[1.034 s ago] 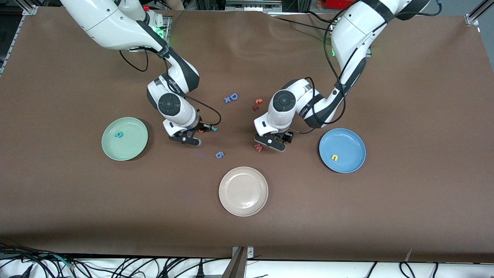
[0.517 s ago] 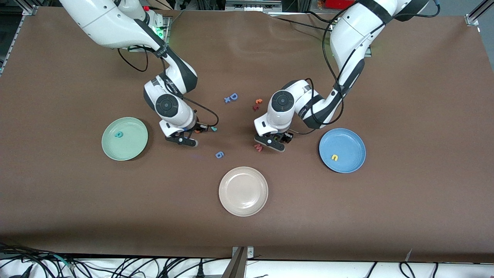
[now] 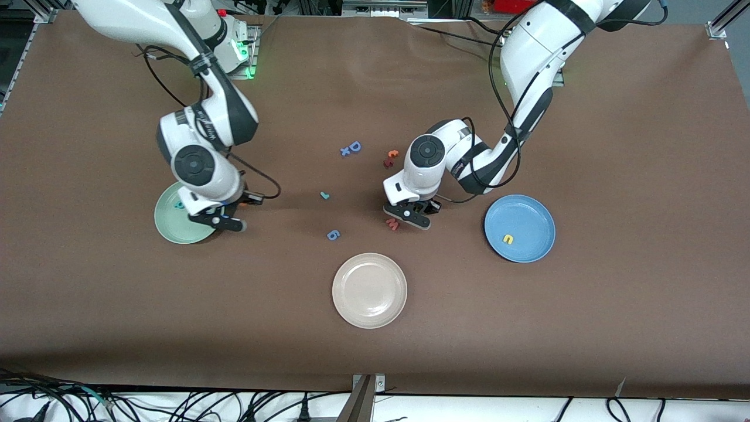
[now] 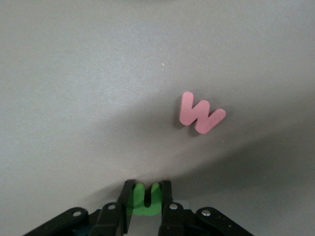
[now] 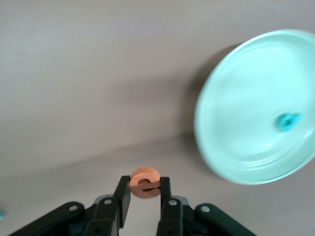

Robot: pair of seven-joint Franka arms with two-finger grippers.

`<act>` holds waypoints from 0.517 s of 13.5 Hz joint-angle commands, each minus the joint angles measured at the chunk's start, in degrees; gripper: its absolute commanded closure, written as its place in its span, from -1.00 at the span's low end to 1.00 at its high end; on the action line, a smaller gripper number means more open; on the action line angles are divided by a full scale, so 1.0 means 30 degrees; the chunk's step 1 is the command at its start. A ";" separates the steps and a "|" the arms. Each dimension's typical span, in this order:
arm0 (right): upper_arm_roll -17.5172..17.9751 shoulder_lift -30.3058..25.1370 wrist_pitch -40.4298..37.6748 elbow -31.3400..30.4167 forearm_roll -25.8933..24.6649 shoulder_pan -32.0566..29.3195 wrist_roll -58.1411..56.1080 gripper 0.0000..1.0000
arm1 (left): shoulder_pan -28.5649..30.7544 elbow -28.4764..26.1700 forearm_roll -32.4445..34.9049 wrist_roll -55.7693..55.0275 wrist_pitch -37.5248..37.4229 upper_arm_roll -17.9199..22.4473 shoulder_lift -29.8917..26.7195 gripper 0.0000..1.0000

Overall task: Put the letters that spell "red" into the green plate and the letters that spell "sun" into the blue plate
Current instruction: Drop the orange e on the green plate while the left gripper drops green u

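Note:
My right gripper (image 5: 145, 189) is shut on the orange e (image 5: 145, 182) and hangs beside the green plate (image 3: 170, 227), seen in the front view as gripper (image 3: 225, 222). A teal d (image 5: 288, 121) lies in that plate (image 5: 246, 113). My left gripper (image 4: 146, 196) is shut on the green n (image 4: 146, 200), low at the table beside the pink w (image 4: 201, 113); the front view shows this gripper (image 3: 410, 215) mid-table. The teal r (image 3: 324, 195) lies on the table between the arms. A yellow u (image 3: 508, 239) rests in the blue plate (image 3: 527, 211).
A beige plate (image 3: 369, 290) sits nearer the front camera, mid-table. A blue g (image 3: 333, 235) lies between it and the r. A blue D (image 3: 351, 147) and an orange and red letter pair (image 3: 390, 158) lie farther back. The pink w (image 3: 392, 223) touches nothing.
My right arm has carried the orange e away from the teal r toward the green plate. My left gripper has closed on the green n, staying in place.

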 commanded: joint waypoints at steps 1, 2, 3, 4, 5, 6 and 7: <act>-0.1596 -0.0453 -0.0207 -0.0365 -0.0078 0.0043 -0.2601 0.62 | 0.0091 0.0205 0.0496 -0.0181 -0.1718 0.0057 -0.1200 0.88; -0.2240 -0.0366 -0.0120 -0.0394 0.0009 0.0043 -0.3598 0.61 | 0.0410 0.0235 0.0496 -0.0093 -0.2305 -0.0001 -0.1727 0.88; -0.2798 -0.0191 0.0026 -0.0452 0.0068 0.0014 -0.4391 0.61 | 0.0878 0.0294 0.0293 0.0517 -0.2746 -0.0117 -0.2052 0.88; -0.3036 0.0043 0.0115 -0.0482 0.0069 -0.0248 -0.5066 0.59 | 0.1579 0.0294 0.0029 0.1654 -0.3185 -0.0292 -0.2403 0.88; -0.3067 0.0306 0.0145 -0.0511 0.0069 -0.0685 -0.5420 0.57 | 0.2398 0.0323 -0.0582 0.3087 -0.3828 -0.0526 -0.2696 0.88; -0.3038 0.0628 0.0261 -0.0627 0.0069 -0.0951 -0.5424 0.57 | 0.3189 0.0323 -0.0907 0.4638 -0.4472 -0.0587 -0.2989 0.88; -0.3067 0.0747 0.0726 -0.0716 0.0069 -0.1127 -0.5540 0.56 | 0.3777 0.0265 -0.0969 0.6133 -0.5204 -0.0616 -0.3224 0.86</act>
